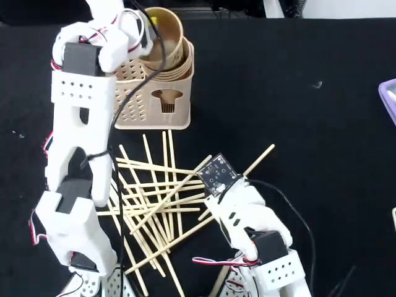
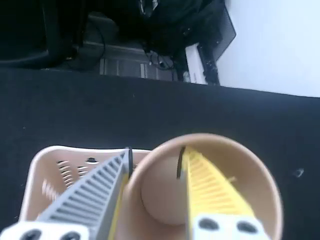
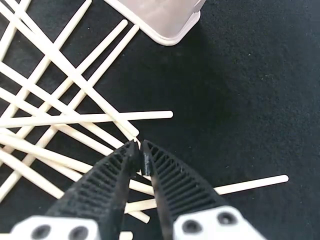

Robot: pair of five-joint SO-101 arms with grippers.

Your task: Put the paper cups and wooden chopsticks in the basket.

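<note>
From my station, the move ahead turns on the right gripper (image 3: pixel 139 146) and one chopstick (image 3: pixel 90 95). Its black fingers are drawn fully together, and the near end of that stick sits right at their tips. I judge it is not pinched there, even by the very end. The stick's long axis runs straight on from the fingertips into the scattered chopsticks (image 1: pixel 154 198), which lie crossed in a loose fan on the dark surface (image 1: pixel 278 93). The basket (image 1: pixel 154 114) stands just beyond the far edge of the fan, so a lift would have to swing the stick upright before it can drop in. The right arm is plainly the nearer one to the pile. The left gripper (image 2: pixel 155 152) is up at the basket, astride the wall of a paper cup (image 2: pixel 250 175), with the grey finger outside and the yellow one inside. Those fingers stand partly apart, and to me they look loose on the wall, not clamped. The cup sits nested on other cups in one end of the basket. I can see no chopsticks in the basket yet.
</note>
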